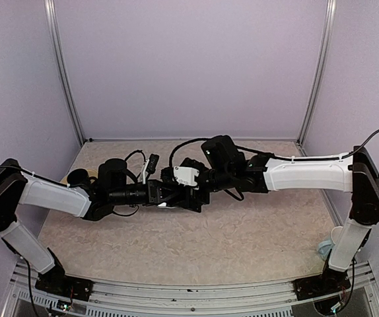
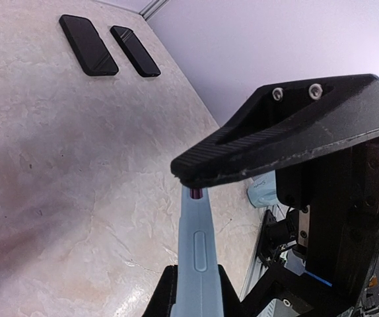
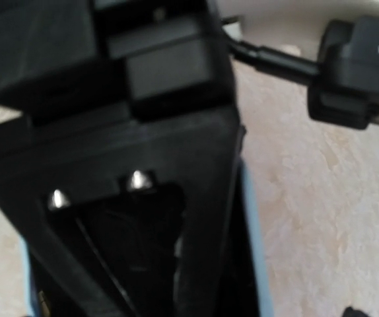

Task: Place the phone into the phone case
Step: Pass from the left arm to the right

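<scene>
My left gripper (image 2: 196,290) is shut on a light blue phone case (image 2: 199,251), held edge-on above the table. A small maroon bit (image 2: 196,192) shows in the case's far end; I cannot tell whether it is the phone. One black finger of the right gripper (image 2: 282,132) lies across that far end. In the top view both grippers meet mid-table, left gripper (image 1: 165,195) and right gripper (image 1: 191,183). The right wrist view is filled by black gripper parts, with a blue case edge (image 3: 252,244) beside them. The right jaws stand wide.
Two black slabs (image 2: 88,45) (image 2: 135,51) lie side by side on the beige table (image 1: 242,231) near the back wall. A pale blue packet (image 1: 325,249) sits by the right arm's base, near the table's front rail.
</scene>
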Robot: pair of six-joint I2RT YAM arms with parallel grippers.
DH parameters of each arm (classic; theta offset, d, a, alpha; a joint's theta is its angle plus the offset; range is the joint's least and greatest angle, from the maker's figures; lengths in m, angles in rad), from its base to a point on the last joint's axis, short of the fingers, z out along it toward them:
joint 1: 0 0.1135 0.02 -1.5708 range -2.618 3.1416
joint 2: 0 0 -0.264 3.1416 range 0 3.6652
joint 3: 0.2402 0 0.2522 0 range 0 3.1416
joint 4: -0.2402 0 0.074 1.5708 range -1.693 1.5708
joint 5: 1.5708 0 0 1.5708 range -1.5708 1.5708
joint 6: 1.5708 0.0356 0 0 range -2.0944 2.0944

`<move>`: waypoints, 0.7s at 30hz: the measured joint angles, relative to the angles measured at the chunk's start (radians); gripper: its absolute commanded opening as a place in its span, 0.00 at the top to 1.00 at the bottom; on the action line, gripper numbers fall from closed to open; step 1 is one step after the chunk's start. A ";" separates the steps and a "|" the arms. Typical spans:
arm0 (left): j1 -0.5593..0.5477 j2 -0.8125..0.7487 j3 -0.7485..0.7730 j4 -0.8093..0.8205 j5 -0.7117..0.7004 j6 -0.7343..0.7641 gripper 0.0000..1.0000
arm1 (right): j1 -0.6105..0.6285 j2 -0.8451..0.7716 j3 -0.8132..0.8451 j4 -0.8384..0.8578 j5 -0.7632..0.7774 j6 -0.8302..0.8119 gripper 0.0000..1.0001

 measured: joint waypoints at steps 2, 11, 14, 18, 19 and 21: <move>0.000 0.000 0.000 0.000 -0.001 0.000 1.00 | 0.002 0.000 0.000 0.004 0.003 0.000 0.00; 0.000 0.000 0.000 -0.004 -0.008 0.000 1.00 | 0.008 0.010 0.000 0.005 -0.019 0.005 0.00; 0.000 0.000 0.000 -0.004 -0.008 0.000 1.00 | 0.008 0.014 0.000 0.003 -0.031 0.011 0.00; 0.000 0.000 0.000 -0.004 -0.008 0.000 1.00 | 0.008 0.021 0.000 -0.001 -0.043 0.019 0.00; 0.000 0.000 0.000 -0.004 -0.008 0.000 1.00 | 0.008 0.023 0.000 -0.002 -0.046 0.020 0.00; 0.000 0.000 0.000 -0.004 -0.008 0.000 1.00 | 0.008 0.032 0.004 -0.005 -0.049 0.023 0.00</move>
